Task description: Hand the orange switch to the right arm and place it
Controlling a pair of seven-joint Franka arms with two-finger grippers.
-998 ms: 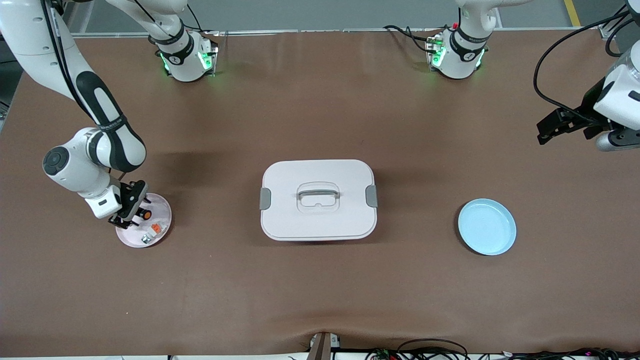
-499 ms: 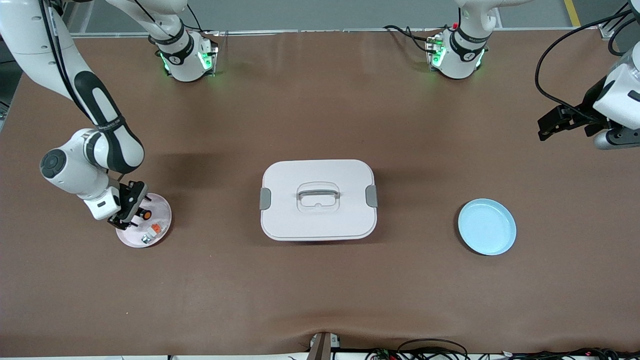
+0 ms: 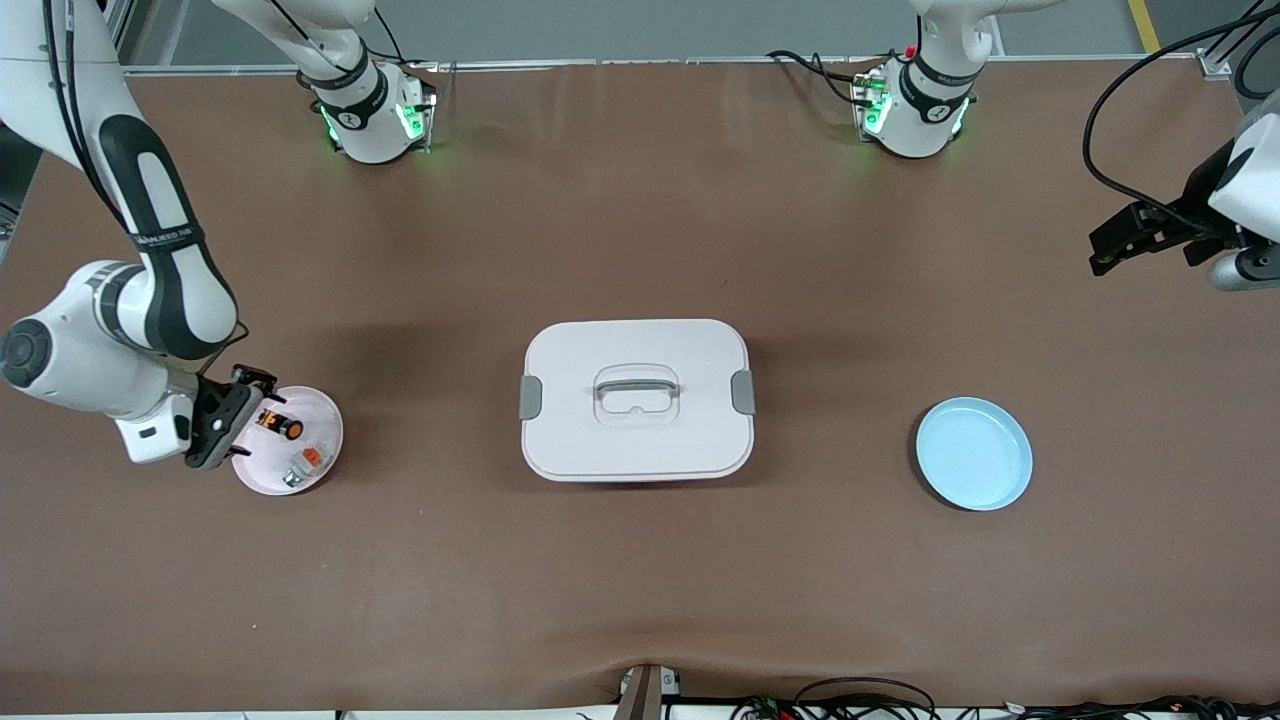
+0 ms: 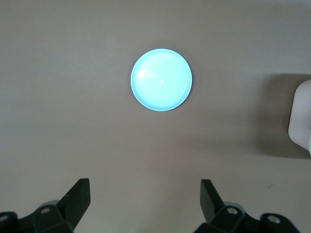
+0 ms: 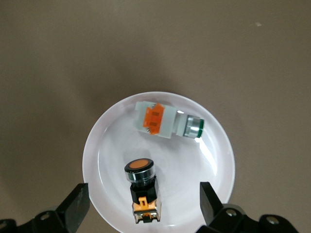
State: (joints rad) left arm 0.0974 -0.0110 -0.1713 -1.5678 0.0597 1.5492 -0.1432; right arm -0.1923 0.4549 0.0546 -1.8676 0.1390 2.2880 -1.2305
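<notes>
The orange switch (image 3: 281, 425) (image 5: 142, 187), a stubby black cylinder with a round orange button end, lies on its side on a small white plate (image 3: 331, 432) (image 5: 104, 145) at the right arm's end of the table. My right gripper (image 3: 236, 418) (image 5: 144, 195) hangs open over that plate's edge, and the switch shows between its fingers without touching them. My left gripper (image 3: 1112, 241) (image 4: 144, 187) is open and holds nothing, up in the air over the left arm's end of the table.
A small white piece with an orange tab and metal end (image 3: 304, 464) (image 5: 165, 121) shares the white plate. A closed white box with a grey handle (image 3: 636, 440) (image 4: 302, 116) sits mid-table. A light blue plate (image 3: 974, 453) (image 4: 161, 79) lies toward the left arm's end.
My right gripper has risen a little over the white plate's edge and opened fully, uncovering the switch. My left gripper has drifted slightly toward its table end.
</notes>
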